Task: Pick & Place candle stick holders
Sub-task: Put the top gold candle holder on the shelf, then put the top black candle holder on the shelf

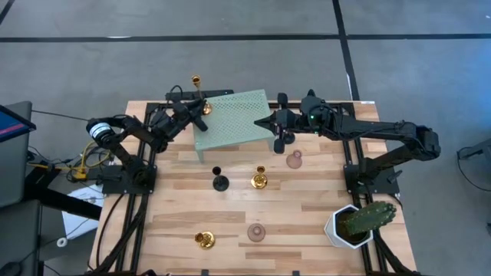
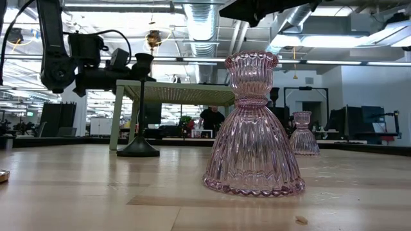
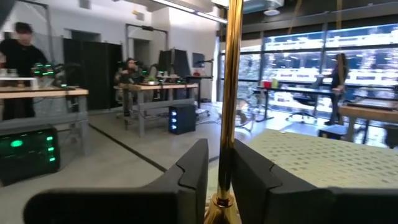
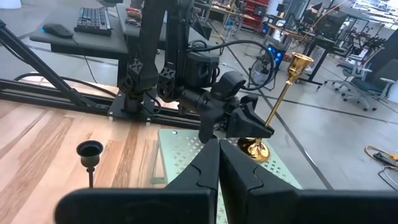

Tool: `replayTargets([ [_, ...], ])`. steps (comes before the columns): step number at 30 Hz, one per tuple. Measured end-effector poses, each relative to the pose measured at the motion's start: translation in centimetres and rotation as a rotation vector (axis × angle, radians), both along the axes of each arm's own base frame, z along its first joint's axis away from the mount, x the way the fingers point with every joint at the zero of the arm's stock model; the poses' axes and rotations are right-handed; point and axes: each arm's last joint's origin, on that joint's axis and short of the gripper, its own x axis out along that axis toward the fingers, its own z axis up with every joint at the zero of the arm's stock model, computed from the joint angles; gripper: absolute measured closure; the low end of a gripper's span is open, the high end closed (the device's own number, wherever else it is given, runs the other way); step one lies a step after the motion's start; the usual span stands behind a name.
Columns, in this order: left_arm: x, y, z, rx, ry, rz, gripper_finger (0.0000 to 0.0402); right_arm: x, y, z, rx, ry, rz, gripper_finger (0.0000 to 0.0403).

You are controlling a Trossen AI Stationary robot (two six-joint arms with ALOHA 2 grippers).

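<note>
The tall gold candle stick holder (image 4: 281, 106) stood upright on the far left corner of the green perforated shelf (image 1: 234, 121), its base resting on the shelf top. The left gripper (image 3: 219, 171) straddled its thin stem, fingers slightly parted; whether they pressed the stem could not be told. The right gripper (image 4: 219, 163), fingers closed and empty, hovered over the shelf's right side. Black (image 1: 219, 179), gold (image 1: 259, 179) and pink glass holders (image 2: 253, 128) stood on the wooden table (image 1: 307, 218), near a potted cactus (image 1: 359, 221).

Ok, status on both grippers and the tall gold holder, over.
Left gripper astride tall gold holder, which stands on green perforated stand. Right gripper shut, empty, beside stand. Nothing blocking.
</note>
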Motion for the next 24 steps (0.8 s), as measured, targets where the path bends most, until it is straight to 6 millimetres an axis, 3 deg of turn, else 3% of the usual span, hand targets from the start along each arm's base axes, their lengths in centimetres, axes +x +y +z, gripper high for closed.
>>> replayTargets([
  [6,-0.02,0.0,0.04,-0.003,-0.008,0.001,0.0299,0.0,0.0,-0.01,0.011,0.0,0.0,0.0403],
  [16,0.25,-0.32,0.06,-0.013,-0.018,-0.123,0.0184,-0.01,0.0,-0.03,0.011,0.001,0.0,0.0403],
  [24,-0.02,-0.55,-0.3,-0.013,-0.001,-0.116,0.0164,-0.01,0.0,-0.12,0.01,0.011,0.001,0.0403],
])
